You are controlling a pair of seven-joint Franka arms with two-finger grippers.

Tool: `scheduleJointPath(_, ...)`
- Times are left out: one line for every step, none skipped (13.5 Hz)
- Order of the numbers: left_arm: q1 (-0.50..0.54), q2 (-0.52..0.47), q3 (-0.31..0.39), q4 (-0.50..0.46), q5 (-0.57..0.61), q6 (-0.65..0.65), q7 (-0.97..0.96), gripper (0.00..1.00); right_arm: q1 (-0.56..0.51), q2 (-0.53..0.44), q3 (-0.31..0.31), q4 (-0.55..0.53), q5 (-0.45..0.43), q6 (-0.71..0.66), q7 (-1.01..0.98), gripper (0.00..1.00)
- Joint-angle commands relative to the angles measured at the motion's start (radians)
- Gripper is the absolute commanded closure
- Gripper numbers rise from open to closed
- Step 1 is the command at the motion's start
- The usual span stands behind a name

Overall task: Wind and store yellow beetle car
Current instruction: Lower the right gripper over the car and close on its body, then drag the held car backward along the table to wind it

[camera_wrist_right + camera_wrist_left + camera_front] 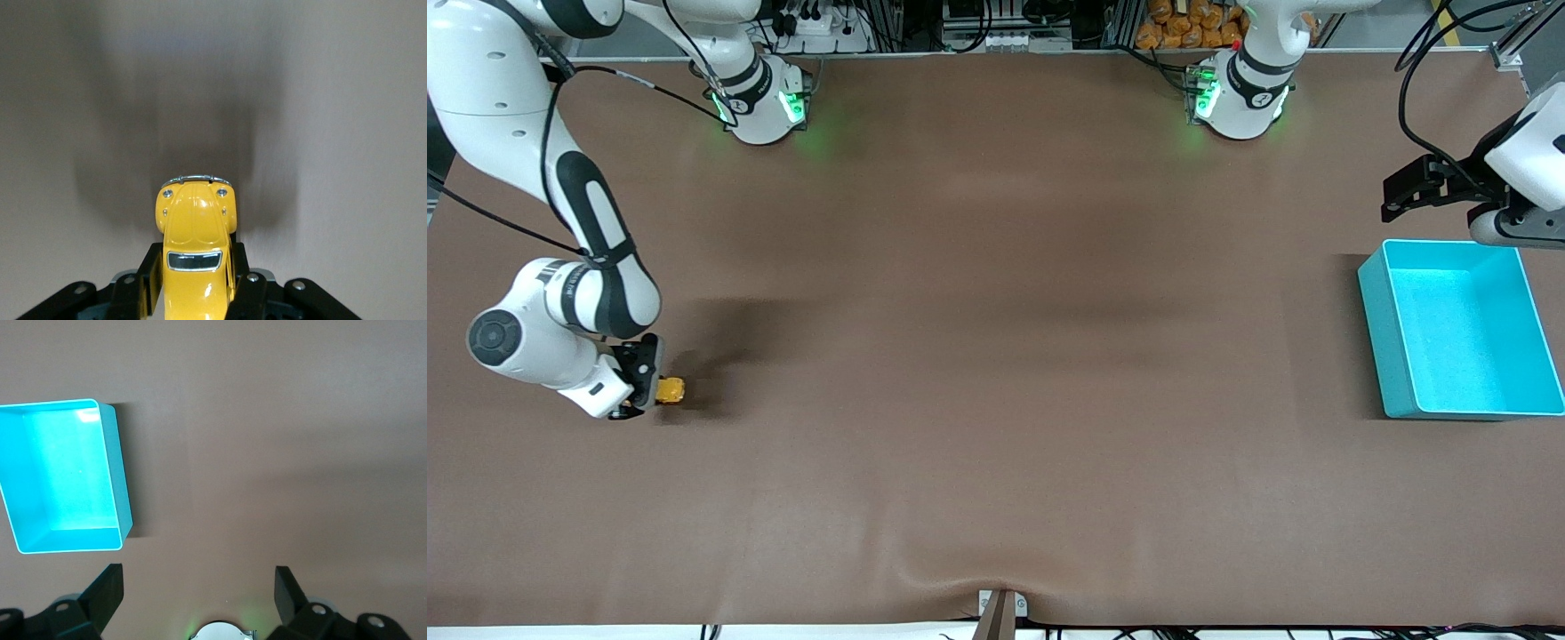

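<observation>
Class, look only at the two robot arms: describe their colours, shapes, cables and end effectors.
Both arms are glossy white with rounded links and black joint bands. Each base glows green along the table's edge. Black cables trail along the right arm and loop near the left arm. The right end effector and the left end effector are black, each with two angular fingers.

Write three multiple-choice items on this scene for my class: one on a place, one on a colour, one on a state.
1. Where is the turquoise bin?
A. at the left arm's end of the table
B. at the right arm's end
C. mid-table

2. What colour is the beetle car?
A. red
B. yellow
C. green

3. What state is the right hand in?
A. open, empty
B. shut on the car
C. out of view

Answers:
1 A, it sits off to one side of the waiting, open left hand.
2 B, its body shows yellow.
3 B, its fingers clamp the car's sides.
</observation>
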Motion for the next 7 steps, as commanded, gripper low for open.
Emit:
scheduleJointPath(-0.001,-0.006,0.000,-0.002,-0.008,-0.006,-0.013,0.00,-0.053,0.035,0.013,0.017,0.020,-0.002,-0.066,1.00)
scheduleJointPath(0.001,-0.008,-0.001,-0.002,-0.008,-0.006,-0.022,0.00,-0.071,0.039,0.013,0.028,0.020,-0.003,-0.089,1.00)
scheduleJointPath(0.001,-0.008,0.000,-0.002,-0.009,-0.006,-0.026,0.00,-0.090,0.053,0.013,0.043,0.020,-0.011,-0.118,1.00)
scheduleJointPath(0.001,-0.009,-0.001,-0.002,-0.011,-0.006,-0.025,0.00,-0.111,0.062,0.013,0.056,0.020,-0.012,-0.147,1.00)
scheduleJointPath(0.001,-0.009,0.000,-0.001,-0.014,-0.006,-0.022,0.00,-0.126,0.070,0.013,0.063,0.020,-0.012,-0.169,1.00)
scheduleJointPath(0.002,-0.009,-0.001,-0.002,-0.014,-0.006,-0.019,0.00,-0.140,0.072,0.013,0.068,0.020,-0.012,-0.185,1.00)
scheduleJointPath(0.002,-0.009,-0.001,-0.002,-0.011,-0.005,-0.013,0.00,-0.148,0.072,0.013,0.068,0.020,-0.014,-0.195,1.00)
